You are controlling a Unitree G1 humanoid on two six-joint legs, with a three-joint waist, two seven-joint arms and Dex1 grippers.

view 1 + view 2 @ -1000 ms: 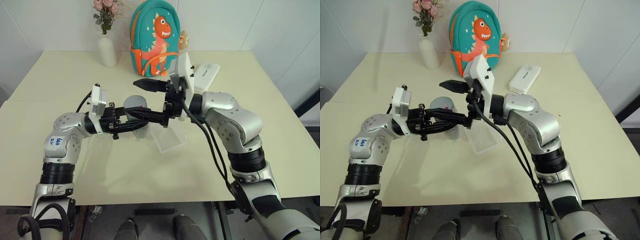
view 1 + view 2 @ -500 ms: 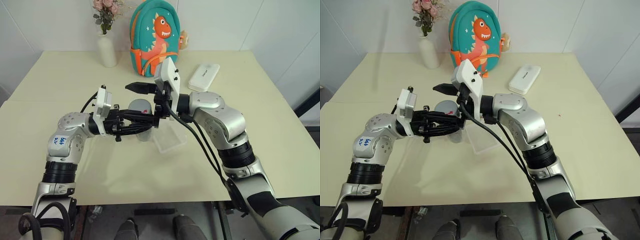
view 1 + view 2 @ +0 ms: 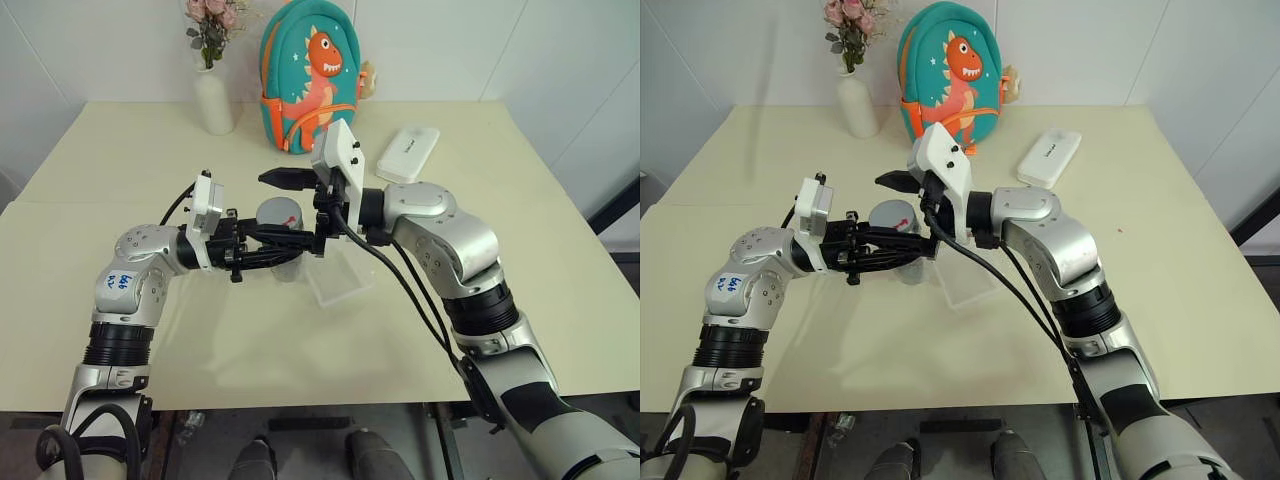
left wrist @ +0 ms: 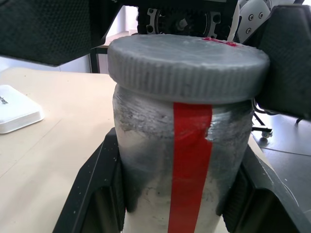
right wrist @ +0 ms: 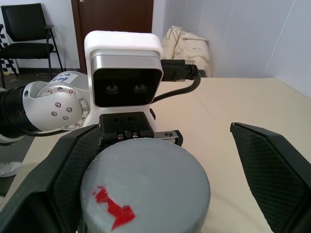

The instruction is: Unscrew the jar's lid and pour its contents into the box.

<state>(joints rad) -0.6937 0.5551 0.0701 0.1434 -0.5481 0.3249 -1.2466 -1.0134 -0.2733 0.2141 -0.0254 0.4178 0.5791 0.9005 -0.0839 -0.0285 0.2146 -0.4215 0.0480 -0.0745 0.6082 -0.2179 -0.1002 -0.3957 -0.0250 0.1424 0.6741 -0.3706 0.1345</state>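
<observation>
One red stripe marks the clear cylindrical jar point(image 4: 189, 170), pinched by the left gripper point(image 3: 290, 243); right gripper point(image 3: 300, 210) spread around its grey ribbed lid point(image 5: 146, 187).

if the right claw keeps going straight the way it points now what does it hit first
Most likely the round silver-grey screw lid with the red mark, on the clear red-striped jar clamped in the left claw. The open right claw already straddles the lid, fingers either side; past it sits the left wrist's camera block. Depth is uncertain.
</observation>
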